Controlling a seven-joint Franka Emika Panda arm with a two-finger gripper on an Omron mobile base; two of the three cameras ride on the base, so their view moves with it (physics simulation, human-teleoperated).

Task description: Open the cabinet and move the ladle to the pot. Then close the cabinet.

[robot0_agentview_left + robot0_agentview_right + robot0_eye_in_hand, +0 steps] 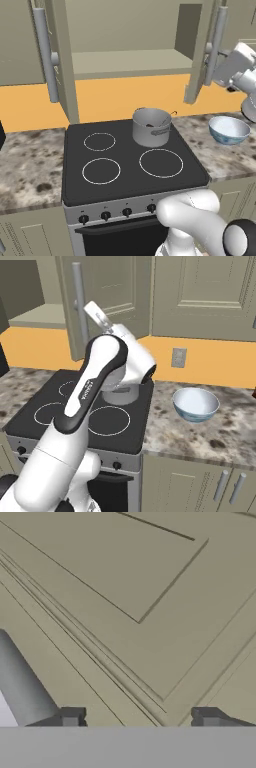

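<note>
The cabinet [130, 55] is open. Both doors stand swung out, and the shelf [131, 61] inside looks bare. Each door has a long silver bar handle; the left handle [44, 50] is on the left door and the right handle [216, 40] is on the right door [202, 60].

The pot [151, 127] sits on the back right ring of the black stove [131, 160]. The ladle [167, 116] is in the pot. Its thin dark handle leans on the pot's rim and pokes out to the right. The bowl end is down inside the pot and hard to make out.

A pale blue bowl [229, 130] sits on the speckled counter [30, 165], to the right of the stove and well apart from the pot.

The arm reaches up to the right door. In the hand view, the claw [139, 718] is right up against the door's panel. Its two dark tips stand wide apart with nothing between them. The left tip [70, 717] is just beside the silver bar, which runs off to the upper left. I cannot tell if the tip is touching the bar or the door.

In the right base view, the arm covers most of the pot.
</note>
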